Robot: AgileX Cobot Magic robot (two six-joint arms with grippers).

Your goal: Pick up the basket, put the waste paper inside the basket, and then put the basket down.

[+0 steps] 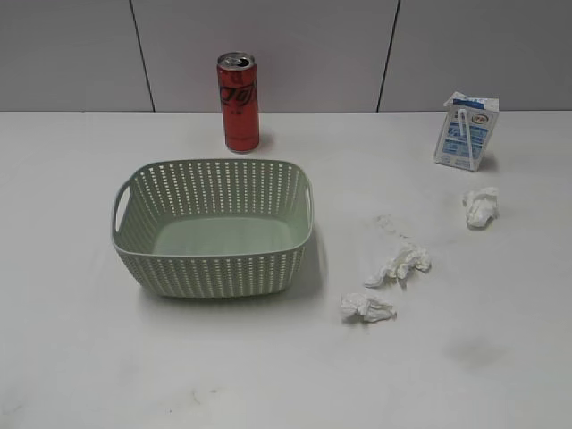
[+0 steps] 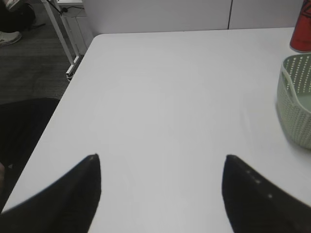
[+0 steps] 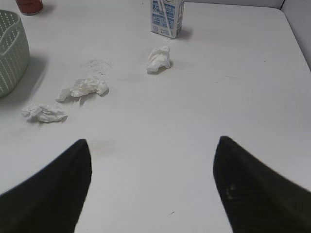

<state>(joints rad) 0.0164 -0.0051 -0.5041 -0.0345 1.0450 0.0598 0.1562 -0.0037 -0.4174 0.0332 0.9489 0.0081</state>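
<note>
Sage-green basket sits left of the table's middle, cut off in your wrist views; three waste paper wads lie right. Left gripper and right gripper gape wide, empty.

One sage-green slotted basket on white counter. Three crumpled white waste paper wads: first nearest basket, second just behind it, third farthest right. One red drink can. One blue-and-white drink carton. Two robot hands: left hand, right hand.
</note>
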